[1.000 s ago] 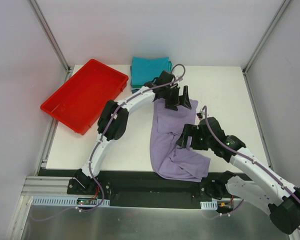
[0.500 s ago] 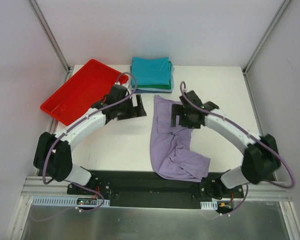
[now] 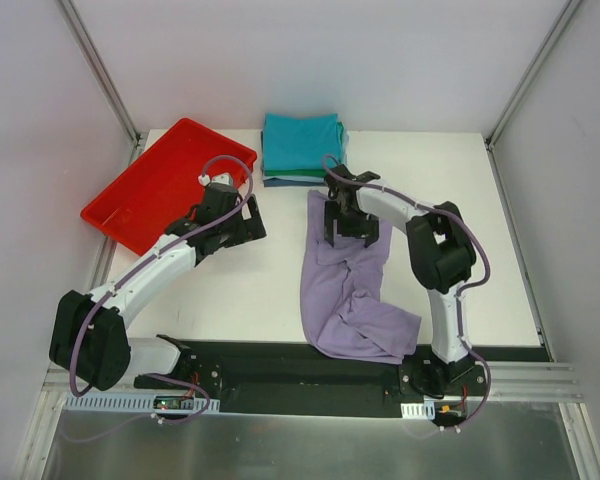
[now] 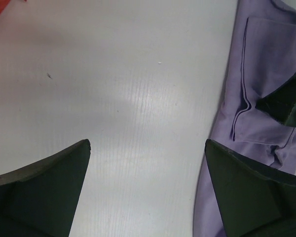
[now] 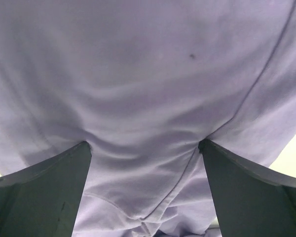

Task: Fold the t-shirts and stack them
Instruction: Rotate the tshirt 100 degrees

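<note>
fingers [image 5: 39,192] of the right gripper [image 5: 144,143] are standing wide apart over the soft, wrinkly purple shirt [image 3: 345,295] lying on the smooth white table [image 3: 250,290]; the left gripper [image 4: 148,143] is gaping too, beside it

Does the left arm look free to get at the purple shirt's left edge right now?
Probably yes: the left gripper is open over bare table beside the purple shirt, nothing between them. The right gripper sits over the shirt's far end, so aim nearer.
</note>
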Motion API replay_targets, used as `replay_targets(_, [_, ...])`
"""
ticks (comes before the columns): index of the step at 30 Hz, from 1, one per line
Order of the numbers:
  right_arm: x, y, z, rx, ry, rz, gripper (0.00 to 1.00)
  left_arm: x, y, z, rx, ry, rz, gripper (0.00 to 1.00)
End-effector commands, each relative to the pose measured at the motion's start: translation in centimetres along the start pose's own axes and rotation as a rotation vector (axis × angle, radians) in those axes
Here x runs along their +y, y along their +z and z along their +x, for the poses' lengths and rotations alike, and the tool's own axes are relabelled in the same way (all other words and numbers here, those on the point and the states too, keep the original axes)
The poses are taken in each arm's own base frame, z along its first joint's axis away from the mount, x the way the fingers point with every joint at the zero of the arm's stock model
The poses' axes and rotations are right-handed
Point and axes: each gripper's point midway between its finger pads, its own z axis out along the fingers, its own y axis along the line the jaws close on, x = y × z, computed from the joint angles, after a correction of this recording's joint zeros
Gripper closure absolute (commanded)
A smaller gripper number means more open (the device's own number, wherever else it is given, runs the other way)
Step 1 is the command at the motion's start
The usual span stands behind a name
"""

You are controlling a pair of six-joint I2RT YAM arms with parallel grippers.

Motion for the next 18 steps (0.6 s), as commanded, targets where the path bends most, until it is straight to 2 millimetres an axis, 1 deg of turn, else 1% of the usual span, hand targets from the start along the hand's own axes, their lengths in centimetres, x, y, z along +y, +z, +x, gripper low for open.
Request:
replay_targets(1, [-4.0, 1.6, -0.2, 0.092, 0.083, 0.065, 0.04, 1.0, -0.4, -1.3, -0.066, -0.033, -0.035, 0.01])
replay_targets(4, [-6.4, 2.7, -1.4, 0.126, 0.136, 0.087, 0.04, 1.3, -0.5, -1.6, -0.088, -0.036, -0.047, 0.01])
replay_targets(5, [-6.9, 2.9, -2.0, 0.143, 0.159, 0.070, 0.04, 1.4, -0.5, -1.8, -0.096, -0.035, -0.046, 0.01])
replay_targets(7, [-7.0, 3.3, -4.1, 0.152, 0.222, -0.012, 0.04, 1.4, -0.5, -1.8, -0.101, -0.033, -0.043, 0.01])
replay_targets(8, [-6.9, 2.9, -5.9, 0.130, 0.243, -0.040, 0.04, 1.4, -0.4, -1.8, -0.099, -0.029, -0.042, 0.01])
replay_targets(9, [-7.1, 2.8, -7.0, 0.130, 0.260, -0.054, 0.04, 1.4, -0.3, -1.8, -0.099, -0.026, -0.044, 0.01])
replay_targets(10, [-7.4, 2.7, -8.0, 0.132, 0.276, -0.072, 0.04, 1.4, -0.3, -1.9, -0.100, -0.025, -0.045, 0.01])
replay_targets(11, [-7.1, 2.7, -9.0, 0.146, 0.298, -0.123, 0.04, 1.5, -0.2, -1.8, -0.098, -0.025, -0.050, 0.01])
replay_targets(12, [-7.4, 3.4, -9.3, 0.175, 0.324, -0.129, 0.04, 1.5, -0.1, -1.9, -0.095, -0.021, -0.050, 0.01])
replay_targets(13, [-7.6, 3.3, -10.8, 0.152, 0.339, -0.154, 0.04, 1.5, -0.1, -1.9, -0.094, -0.018, -0.050, 0.01])
replay_targets(14, [-8.3, 3.4, -11.8, 0.146, 0.362, -0.153, 0.04, 1.5, -0.1, -2.1, -0.097, -0.018, -0.049, 0.01])
replay_targets(17, [-10.4, 4.1, -13.4, 0.147, 0.427, -0.181, 0.04, 1.7, 0.3, -1.9, -0.088, -0.009, -0.058, 0.01])
replay_targets(18, [-11.4, 4.7, -13.8, 0.142, 0.457, -0.187, 0.04, 1.7, 0.4, -1.9, -0.086, -0.007, -0.060, 0.01])
